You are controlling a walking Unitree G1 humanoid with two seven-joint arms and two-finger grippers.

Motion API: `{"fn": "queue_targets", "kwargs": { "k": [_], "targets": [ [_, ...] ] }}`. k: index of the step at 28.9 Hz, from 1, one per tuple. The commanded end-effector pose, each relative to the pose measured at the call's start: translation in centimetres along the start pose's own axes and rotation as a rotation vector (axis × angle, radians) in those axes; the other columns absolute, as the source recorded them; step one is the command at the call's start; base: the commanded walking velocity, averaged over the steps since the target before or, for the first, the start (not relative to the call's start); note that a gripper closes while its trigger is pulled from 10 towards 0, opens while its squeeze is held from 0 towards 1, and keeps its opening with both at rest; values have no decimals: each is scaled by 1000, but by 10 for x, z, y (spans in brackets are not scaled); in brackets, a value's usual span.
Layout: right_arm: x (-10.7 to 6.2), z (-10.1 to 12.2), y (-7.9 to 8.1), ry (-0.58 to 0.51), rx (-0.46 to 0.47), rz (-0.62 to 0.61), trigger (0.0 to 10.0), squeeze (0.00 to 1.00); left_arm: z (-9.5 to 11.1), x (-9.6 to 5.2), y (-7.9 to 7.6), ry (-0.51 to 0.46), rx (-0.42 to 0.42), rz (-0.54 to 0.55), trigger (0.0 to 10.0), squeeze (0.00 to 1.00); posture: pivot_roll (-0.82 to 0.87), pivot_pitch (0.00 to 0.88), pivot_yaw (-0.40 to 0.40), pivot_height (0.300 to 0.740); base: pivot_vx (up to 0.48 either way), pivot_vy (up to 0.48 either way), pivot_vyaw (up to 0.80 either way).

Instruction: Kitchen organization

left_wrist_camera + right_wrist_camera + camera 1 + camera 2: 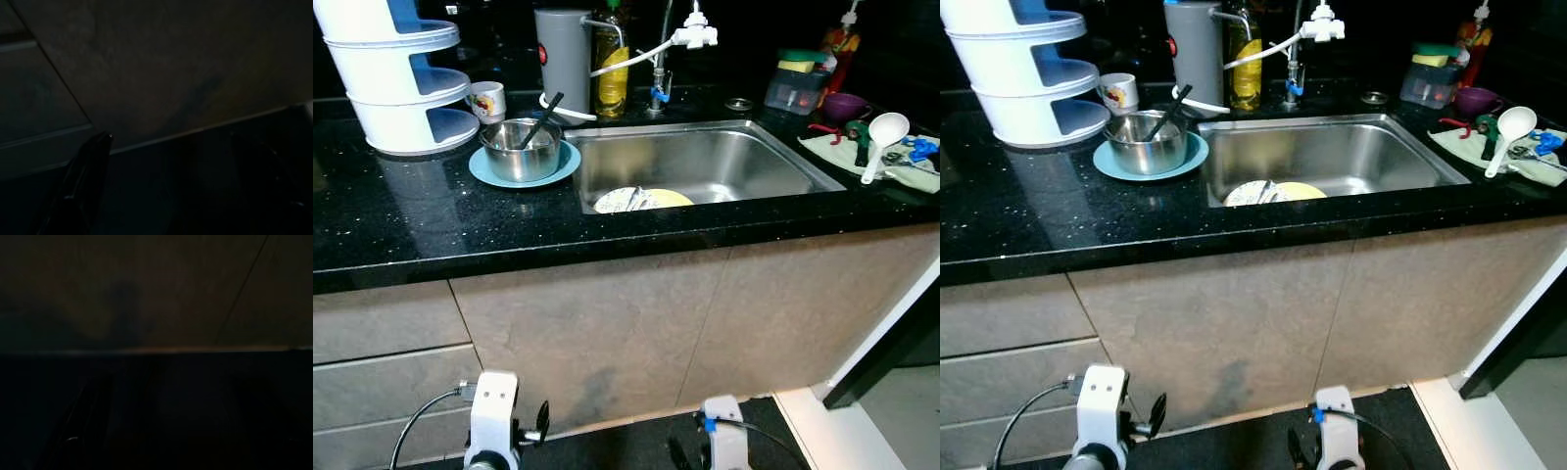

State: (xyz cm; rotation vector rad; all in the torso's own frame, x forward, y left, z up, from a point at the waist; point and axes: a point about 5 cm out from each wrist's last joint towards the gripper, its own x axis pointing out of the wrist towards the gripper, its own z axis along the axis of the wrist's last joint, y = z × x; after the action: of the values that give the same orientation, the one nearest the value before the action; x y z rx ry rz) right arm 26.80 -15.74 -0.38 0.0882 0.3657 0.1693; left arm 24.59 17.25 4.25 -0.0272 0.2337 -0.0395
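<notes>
A steel bowl (521,150) with a black utensil (542,117) in it stands on a light blue plate (563,168), left of the steel sink (705,157). In the sink's near corner lie a yellow plate (668,198) and a white patterned one (622,201). On the right counter, a white ladle (883,137) rests on a cloth (832,149). Both arms hang low in front of the cabinet, the left arm (492,421) and the right arm (724,433). The dark wrist views show my left gripper (173,142) and right gripper (168,387) open, holding nothing.
A white tiered rack (401,73) and a mug (488,101) stand at the back left of the black counter (431,225). Behind the sink are a grey canister (562,59), an oil bottle (612,69) and the tap (693,36). At the back right sit a purple bowl (847,105) and a clear box (798,90).
</notes>
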Motion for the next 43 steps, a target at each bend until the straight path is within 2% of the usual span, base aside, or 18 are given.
{"fn": "queue_targets", "kwargs": {
  "k": [1, 3, 4, 5, 7, 12, 18, 19, 20, 22, 27, 29, 30, 32, 35, 39, 41, 43],
  "targets": [
    [2, 22, 0, -85, 111, -1, 10000, 0, 19, -3, 3, -59, -106, -43, 10000, 0, 22, 213, -39, 740, 0, 0, 0],
    [3, 49, 5, -179, 120, 50, 10000, 0, 38, -7, 4, -142, -103, -64, 10000, 0, 21, 214, -36, 740, 0, 0, 0],
    [3, 49, 5, -179, 120, 50, 10000, 0, 38, -7, 4, -142, -103, -64, 10000, 0, 21, 214, -36, 740, 0, 0, 0],
    [2, 64, 10, -219, 125, 92, 10000, 0, 49, -8, 2, -191, -62, -74, 10000, 0, 22, 216, -34, 740, 0, 0, 0],
    [-3, 89, 20, -278, 137, 205, 10000, 0, 71, -13, -11, -276, -88, -261, 10000, 0, 26, 215, -31, 740, 0, 0, 0],
    [-23, 121, 37, -293, 95, 497, 10000, 0, 102, -12, -7, -325, -174, -208, 10000, 0, 32, 216, -26, 740, 0, 0, 0],
    [-41, 173, 43, -421, 143, 643, 10000, 0, 142, -12, -5, -387, -283, -225, 10000, 0, 35, 215, -22, 740, 0, 0, 0],
    [-44, 189, 45, -467, 168, 661, 10000, 0, 156, -12, -2, -438, -280, -228, 10000, 0, 35, 208, -20, 740, 0, 0, 0],
    [-44, 189, 45, -467, 168, 661, 10000, 0, 156, -12, -2, -438, -280, -228, 10000, 0, 35, 208, -20, 740, 0, 0, 0],
    [-55, 234, 48, -604, 218, 715, 10000, 0, 195, -9, 10, -567, -192, -182, 10000, 0, 37, 197, -18, 740, 0, 0, 0],
    [-59, 271, 44, -724, 246, 675, 10000, 0, 232, -11, 21, -670, -83, -128, 10000, 0, 40, 190, -14, 740, 0, 0, 0],
    [-49, 282, 34, -757, 242, 501, 10000, 0, 235, -3, 27, -570, 60, -84, 10000, 0, 44, 181, -10, 740, 0, 0, 0],
    [-49, 282, 34, -757, 242, 501, 10000, 0, 235, -3, 27, -570, 60, -84, 10000, 0, 44, 181, -10, 740, 0, 0, 0],
    [-36, 282, 20, -733, 186, 275, 10000, 0, 234, 5, 37, -486, 184, 16, 10000, 0, 49, 173, -5, 740, 0, 0, 0],
    [-33, 280, 14, -722, 108, 166, 10000, 0, 236, 9, 43, -478, 49, 72, 10000, 0, 49, 166, 5, 740, 0, 0, 0],
    [-33, 284, 25, -733, 18, 149, 10000, 0, 237, 15, 31, -493, 109, 31, 10000, 0, 49, 163, 10, 740, 0, 0, 0],
    [-27, 284, 35, -727, -64, 139, 10000, 0, 239, 20, 30, -483, 91, 68, 10000, 0, 48, 172, 18, 740, 0, 0, 0],
    [-26, 284, 37, -727, -76, 134, 10000, 0, 239, 20, 30, -481, 92, 72, 10000, 0, 48, 172, 18, 740, 0, 0, 0]
  ]
}}
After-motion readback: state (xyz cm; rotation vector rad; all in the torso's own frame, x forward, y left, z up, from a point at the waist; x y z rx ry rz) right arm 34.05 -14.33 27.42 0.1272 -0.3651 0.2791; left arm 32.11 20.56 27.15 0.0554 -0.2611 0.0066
